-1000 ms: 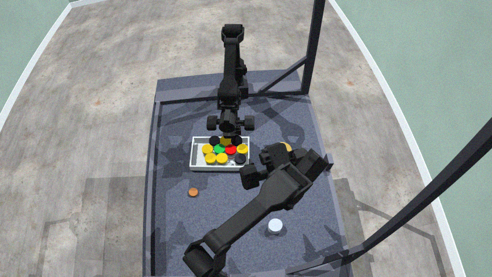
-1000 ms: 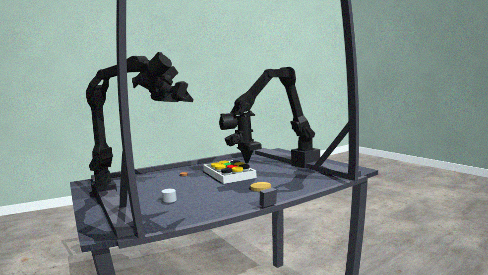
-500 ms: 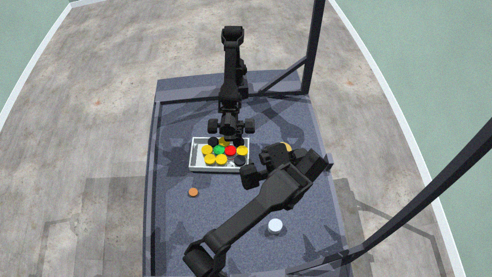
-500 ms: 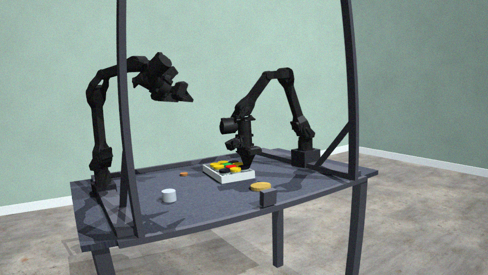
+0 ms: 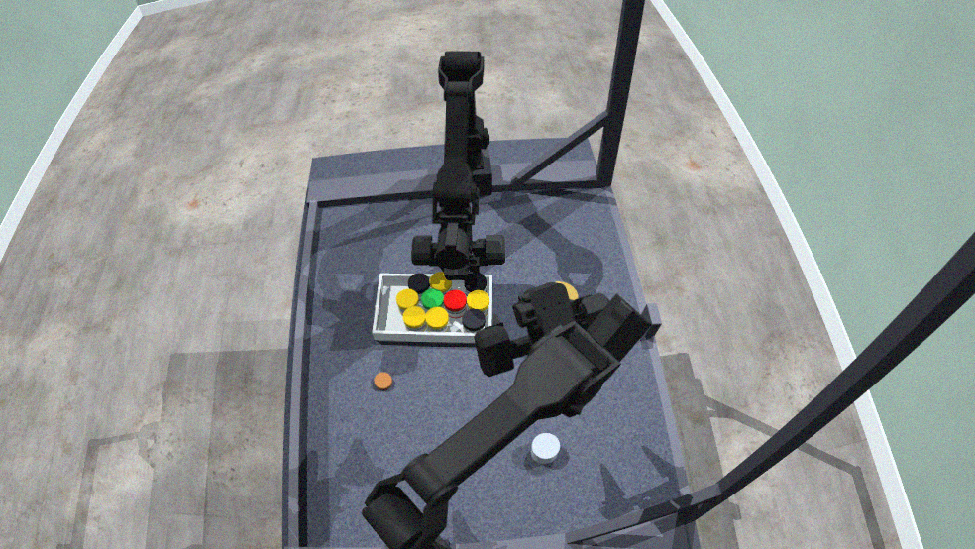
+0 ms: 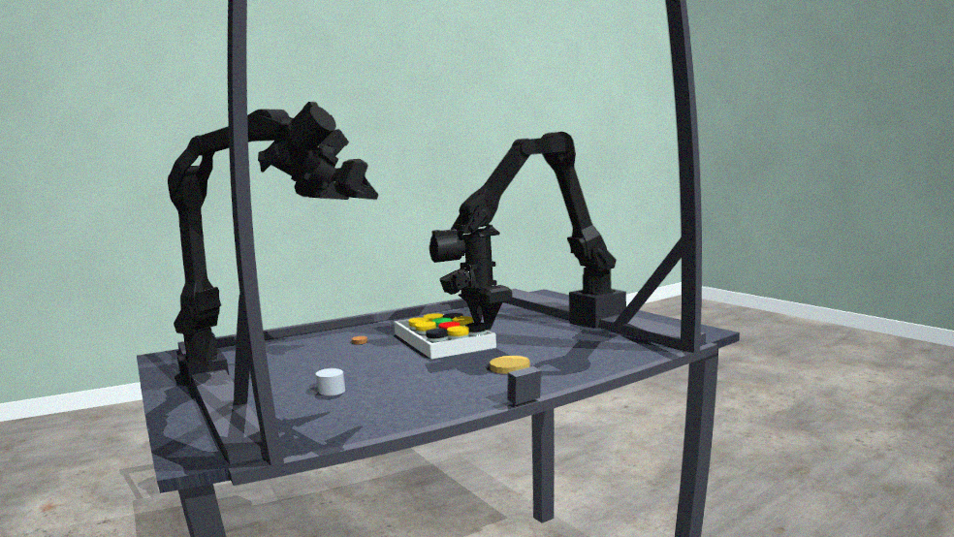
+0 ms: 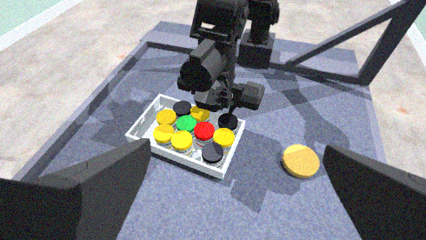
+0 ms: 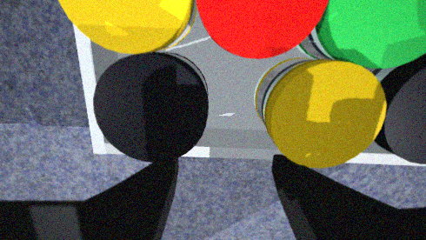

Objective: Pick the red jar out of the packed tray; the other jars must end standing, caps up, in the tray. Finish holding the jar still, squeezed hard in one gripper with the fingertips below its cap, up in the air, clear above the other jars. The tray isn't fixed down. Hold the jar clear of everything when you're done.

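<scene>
The red jar (image 5: pixel 455 298) stands in the middle row of the white tray (image 5: pixel 421 306), packed between a green-capped jar (image 5: pixel 431 297) and yellow-capped jars. It also shows in the left wrist view (image 7: pixel 204 130) and at the top of the right wrist view (image 8: pixel 261 22). My right gripper (image 8: pixel 225 161) is low at the tray's far edge, open, with its fingertips between a black-capped jar (image 8: pixel 149 106) and a yellow-capped jar (image 8: pixel 323 113); nothing is between the fingers. My left gripper (image 6: pixel 357 186) is open and empty, high above the table.
A flat yellow disc (image 5: pixel 568 289) lies right of the tray. A small orange disc (image 5: pixel 382 381) and a white cylinder (image 5: pixel 545 448) lie nearer the left arm's base. A grey block (image 6: pixel 524 387) sits at the table edge. Frame posts stand at the corners.
</scene>
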### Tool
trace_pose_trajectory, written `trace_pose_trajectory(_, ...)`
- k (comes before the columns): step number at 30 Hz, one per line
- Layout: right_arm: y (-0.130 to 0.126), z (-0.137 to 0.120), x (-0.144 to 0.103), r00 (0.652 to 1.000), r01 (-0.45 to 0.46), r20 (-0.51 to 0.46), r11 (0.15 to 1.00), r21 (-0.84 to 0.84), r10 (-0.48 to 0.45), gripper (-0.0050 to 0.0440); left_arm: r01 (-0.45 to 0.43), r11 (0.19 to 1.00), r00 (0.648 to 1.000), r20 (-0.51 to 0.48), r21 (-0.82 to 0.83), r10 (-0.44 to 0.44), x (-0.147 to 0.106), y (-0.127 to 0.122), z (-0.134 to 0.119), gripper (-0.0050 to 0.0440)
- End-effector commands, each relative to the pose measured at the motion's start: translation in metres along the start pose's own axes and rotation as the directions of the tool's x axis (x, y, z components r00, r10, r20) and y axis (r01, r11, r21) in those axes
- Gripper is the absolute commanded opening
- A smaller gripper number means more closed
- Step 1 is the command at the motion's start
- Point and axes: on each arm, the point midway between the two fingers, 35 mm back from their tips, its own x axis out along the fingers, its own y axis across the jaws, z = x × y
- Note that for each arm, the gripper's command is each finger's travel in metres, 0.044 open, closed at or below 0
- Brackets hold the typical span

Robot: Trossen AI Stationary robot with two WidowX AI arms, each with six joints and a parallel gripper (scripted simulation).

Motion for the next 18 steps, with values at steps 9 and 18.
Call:
trace_pose_trajectory(9, -0.003, 0.007, -0.013, 0.999, 0.006, 0.042, 1.000, 0.008, -0.007, 0.0250, 0.010, 1.000, 1.000, 0.014, -0.027, -0.009, -0.004, 0.003, 0.009, 0.0440)
trace_pose_trajectory(18, -0.002, 0.009, -0.038, 0.999, 0.007, 0.051, 1.000, 0.007, -0.007, 0.0249, 0.010, 1.000, 1.000, 0.014, -0.027, -0.009, -0.004, 0.003, 0.009, 0.0440)
